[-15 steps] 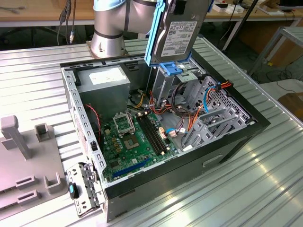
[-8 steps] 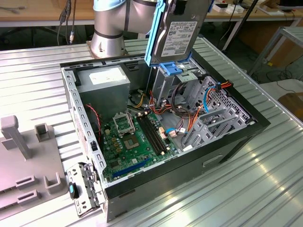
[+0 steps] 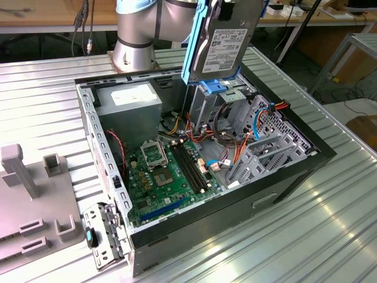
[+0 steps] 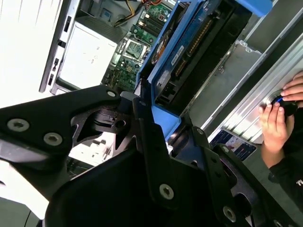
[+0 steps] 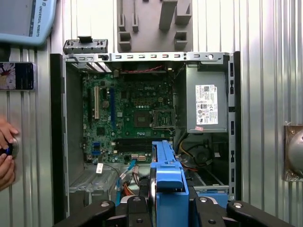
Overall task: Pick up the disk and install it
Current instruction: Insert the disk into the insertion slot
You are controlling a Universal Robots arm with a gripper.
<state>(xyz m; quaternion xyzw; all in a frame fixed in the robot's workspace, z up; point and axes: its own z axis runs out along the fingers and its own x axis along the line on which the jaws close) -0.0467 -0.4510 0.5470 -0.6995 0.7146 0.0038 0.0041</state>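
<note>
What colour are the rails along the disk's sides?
Light blue; the exterior view shows the rails on the disk best.

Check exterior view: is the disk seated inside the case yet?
No, the disk hangs upright over the open computer case, most of it above the case's top edge rather than slotted in.

The disk hangs upright over the open case, label facing out, blue rails along its sides, just above the cage. Inside lie the motherboard and a grey power supply. The case sits on a ribbed table, with the arm base behind it.
</note>
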